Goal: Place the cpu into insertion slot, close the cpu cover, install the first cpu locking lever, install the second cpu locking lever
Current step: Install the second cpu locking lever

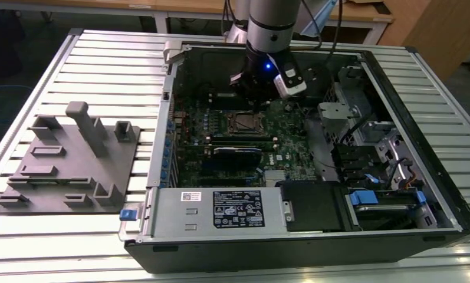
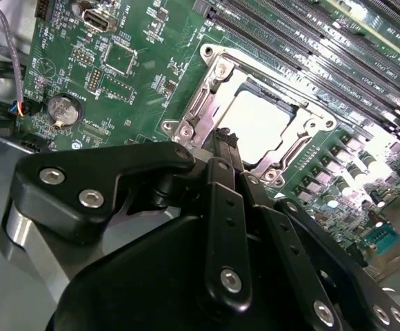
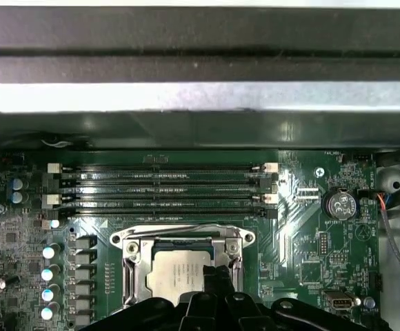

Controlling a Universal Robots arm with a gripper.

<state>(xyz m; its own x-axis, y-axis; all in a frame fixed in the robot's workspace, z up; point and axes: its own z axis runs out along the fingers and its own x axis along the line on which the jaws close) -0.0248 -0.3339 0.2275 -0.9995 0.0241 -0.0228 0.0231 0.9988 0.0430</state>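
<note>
- The gripper (image 2: 222, 138) hangs low inside the open computer case (image 1: 423, 76), its black fingers (image 2: 226, 207) drawn together with nothing between them, the tips poised at the near edge of the processor socket.
- Directly beyond the fingertips, the cpu (image 2: 255, 124) lies flat in its slot, its pale metal top showing in both wrist views (image 3: 174, 276); it looks squarely seated, though the corners are partly hidden by the frame.
- Around the chip sits the cpu cover (image 2: 198, 110), a silver frame that appears to lie down over the chip's edges with the window open in the middle. Whether the locking levers are latched cannot be told from these views.
- Farther out from the gripper, the memory slots (image 3: 162, 186) run in long rows beside the socket, and a coin battery (image 3: 339, 204) sits off to one side on the green motherboard (image 2: 138, 41).
- Well away from the arm, outside the case, a grey fixture block (image 1: 69, 159) rests on the slatted table (image 1: 109, 53).
- The risk, judged from here: the tips are very close to the frame, so a small sideways error could slip off a thin lever, scrape the board, or press the cover askew and shift the chip on the socket pins.
</note>
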